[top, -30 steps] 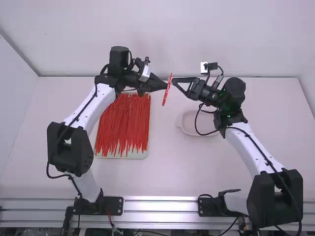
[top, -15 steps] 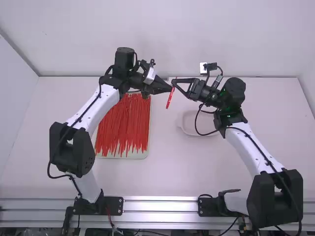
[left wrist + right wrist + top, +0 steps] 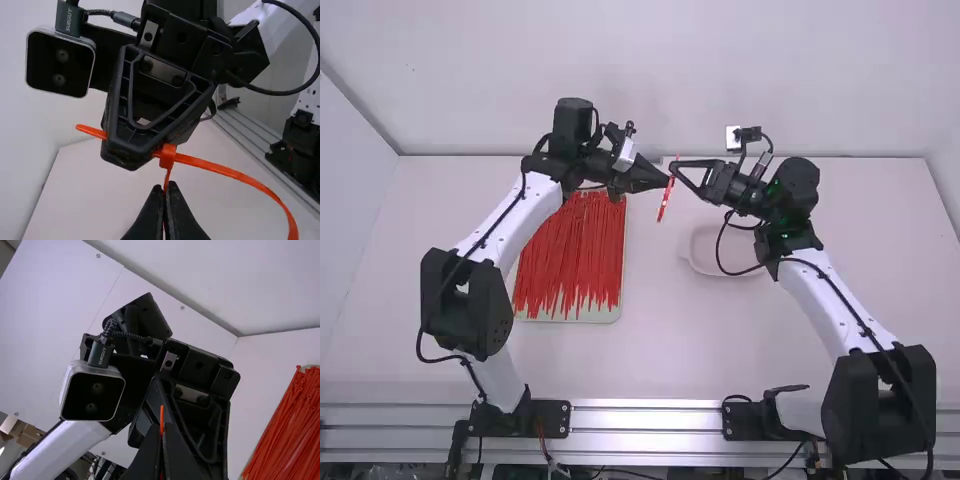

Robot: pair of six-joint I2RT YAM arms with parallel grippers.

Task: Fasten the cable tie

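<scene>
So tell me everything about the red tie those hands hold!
The tie is a thin, red-orange, plastic-looking strip with a small blocky head. It is held in the air above the table, its long end bending away in a curve. The left hand is shut on it right by the head, and the right hand pinches it too.

Count: 1 left arm [image 3: 500, 225] + 1 right arm [image 3: 830, 300], 1 left gripper [image 3: 665, 182] + 1 right gripper [image 3: 673, 167], 1 single red cable tie [image 3: 662, 203], 1 pile of red ties [image 3: 570, 250] (too dense to count), 1 tray [image 3: 570, 319], 1 white dish [image 3: 700, 257].
</scene>
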